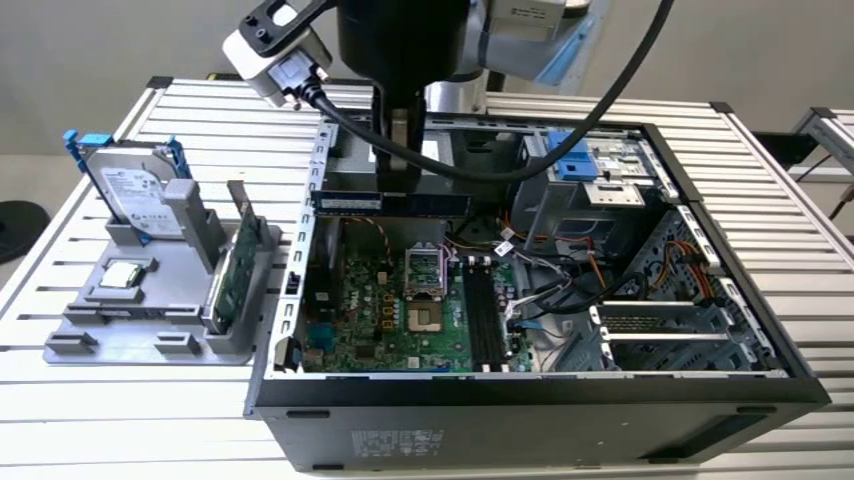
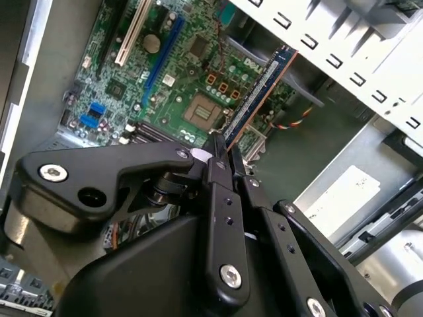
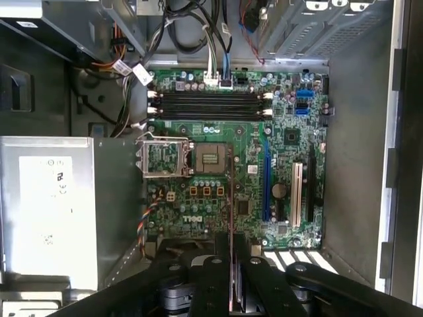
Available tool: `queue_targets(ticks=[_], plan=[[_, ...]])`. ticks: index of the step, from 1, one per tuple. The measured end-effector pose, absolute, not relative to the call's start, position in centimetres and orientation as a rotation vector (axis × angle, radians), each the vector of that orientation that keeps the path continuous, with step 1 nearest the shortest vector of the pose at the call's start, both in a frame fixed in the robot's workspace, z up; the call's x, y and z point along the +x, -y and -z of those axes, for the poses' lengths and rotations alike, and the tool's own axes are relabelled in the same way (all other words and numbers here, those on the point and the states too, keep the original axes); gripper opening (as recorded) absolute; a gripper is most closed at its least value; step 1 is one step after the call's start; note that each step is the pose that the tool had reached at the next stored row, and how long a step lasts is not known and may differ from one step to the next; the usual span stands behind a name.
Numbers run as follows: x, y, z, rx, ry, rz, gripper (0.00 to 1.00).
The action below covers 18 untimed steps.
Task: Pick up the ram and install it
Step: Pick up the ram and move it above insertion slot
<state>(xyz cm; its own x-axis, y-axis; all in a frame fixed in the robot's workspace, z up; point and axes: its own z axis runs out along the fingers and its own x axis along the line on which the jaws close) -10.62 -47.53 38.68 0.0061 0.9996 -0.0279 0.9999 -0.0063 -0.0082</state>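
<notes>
- The tabletop [image 1: 120, 400] is pale slatted metal, with a plain pale wall [image 1: 107, 40] behind it.
- A black computer case [image 1: 534, 420] lies on its side on the tabletop with its side panel off. The green motherboard [image 1: 387, 310] lies flat on the case floor.
- At the exterior view's left, just beside the case, stands a gray holder [image 1: 80, 345]. It carries a silver hard drive [image 1: 134, 190] with blue rails, upright. It also carries a green expansion card [image 1: 234, 270] on edge and a small square chip [image 1: 123, 275] lying flat.
- The claw [image 2: 219, 148] reaches down into the case, pressed together and pinching the ram [image 2: 261, 92] by one long edge.
- The ram is level in the air above the motherboard, toward the far side of the case in the exterior view, touching nothing but the claw.
- The dark memory slots [image 3: 208, 104] are well apart from the ram. The processor socket [image 3: 210, 158] lies between the slots and the claw.
- Loose cables [image 1: 541, 285] hang just beside the slots, on the exterior view's right.
- A silver metal box [image 3: 46, 198] stands beside the socket, along the motherboard's edge.
</notes>
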Motion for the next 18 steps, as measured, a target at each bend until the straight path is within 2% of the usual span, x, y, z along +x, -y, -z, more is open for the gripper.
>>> queue_targets(ticks=[18], plan=[[-8.2, 47.5, -38.4, 2.218, -2.204, 0.041, 0.0]])
